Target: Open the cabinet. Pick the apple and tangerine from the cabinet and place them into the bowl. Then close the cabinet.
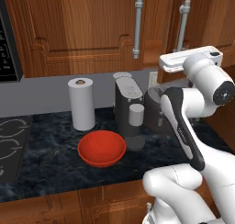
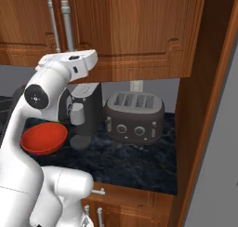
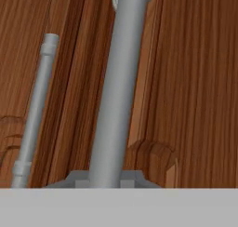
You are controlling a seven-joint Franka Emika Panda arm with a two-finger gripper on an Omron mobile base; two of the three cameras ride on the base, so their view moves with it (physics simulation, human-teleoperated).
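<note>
**Jaws clenched on the right door handle, cabinet barely ajar**

The cabinet (image 1: 87,30) spans the wall from 9 to 3 o'clock above the bench (image 1: 50,149). Its 2 doors each carry a silver bar handle; in the left base view the right door looks swung out slightly, its handle (image 1: 183,25) standing a little forward of the left handle (image 1: 137,28).

The white arm (image 1: 193,108) rises from 5 o'clock in that view and reaches up to the right handle at 1 o'clock. In the hand view that bar runs up the middle, close to the camera, and the jaws grasp it at its lower end (image 3: 111,175).

On the dark marbled bench, a toaster (image 2: 135,116) sits at 3 o'clock of a grey coffee machine (image 1: 128,103). A paper towel roll (image 1: 81,103) stands at 9 o'clock of the machine. The red bowl (image 1: 101,148) lies near the bench's front edge, at 6 o'clock of the roll.

The apple and tangerine cannot be seen from here.
</note>
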